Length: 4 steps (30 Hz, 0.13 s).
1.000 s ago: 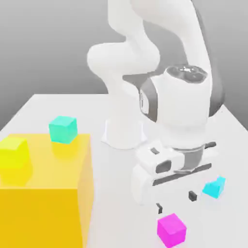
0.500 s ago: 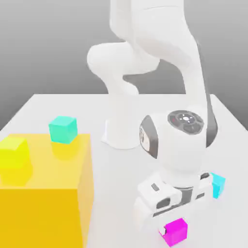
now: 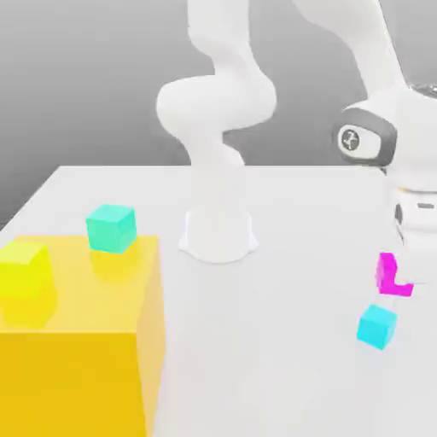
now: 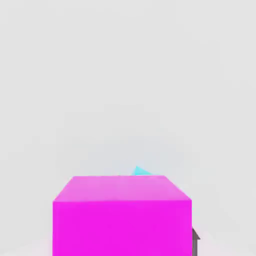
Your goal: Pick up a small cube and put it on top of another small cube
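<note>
Robot hand (image 3: 404, 275) gripping magenta cube (image 3: 387, 275) at frame right, cyan cube (image 3: 376, 327) (tabletop blue) just below it, on pale surface (image 3: 265, 341)

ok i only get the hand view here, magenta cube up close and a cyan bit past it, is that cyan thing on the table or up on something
Observer: The cyan cube sits directly on the table.
Operator: and are they stacked yet
Observer: No, the exterior view shows a gap between the magenta cube and the cyan one.
Operator: ok any other cubes about
Observer: Yes, a mint-green cube and a yellow cube rest on a large orange-yellow block, over at the exterior view's left.
</note>
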### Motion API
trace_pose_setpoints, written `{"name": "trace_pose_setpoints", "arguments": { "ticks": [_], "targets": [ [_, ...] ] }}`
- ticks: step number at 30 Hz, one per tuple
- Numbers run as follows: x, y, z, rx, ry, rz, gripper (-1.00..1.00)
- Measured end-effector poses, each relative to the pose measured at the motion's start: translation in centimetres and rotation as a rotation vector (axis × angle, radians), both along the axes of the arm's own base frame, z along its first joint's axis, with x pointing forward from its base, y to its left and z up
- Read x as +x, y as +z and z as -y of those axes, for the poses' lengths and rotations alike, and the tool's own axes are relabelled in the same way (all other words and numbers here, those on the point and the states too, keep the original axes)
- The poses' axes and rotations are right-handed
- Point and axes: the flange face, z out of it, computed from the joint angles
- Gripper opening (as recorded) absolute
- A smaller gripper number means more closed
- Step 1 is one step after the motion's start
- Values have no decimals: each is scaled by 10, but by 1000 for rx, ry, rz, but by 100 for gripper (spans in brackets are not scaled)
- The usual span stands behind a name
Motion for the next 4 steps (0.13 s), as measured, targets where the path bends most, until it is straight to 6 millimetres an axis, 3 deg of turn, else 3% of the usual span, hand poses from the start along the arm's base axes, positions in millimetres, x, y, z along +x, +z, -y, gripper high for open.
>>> {"name": "trace_pose_setpoints", "arguments": {
  "ticks": [1,2,4],
  "targets": [
    [1,-11,2,0,-5,0,-100],
    [1,-20,3,0,-7,0,100],
    [1,-20,3,0,-7,0,100]
  ]
}}
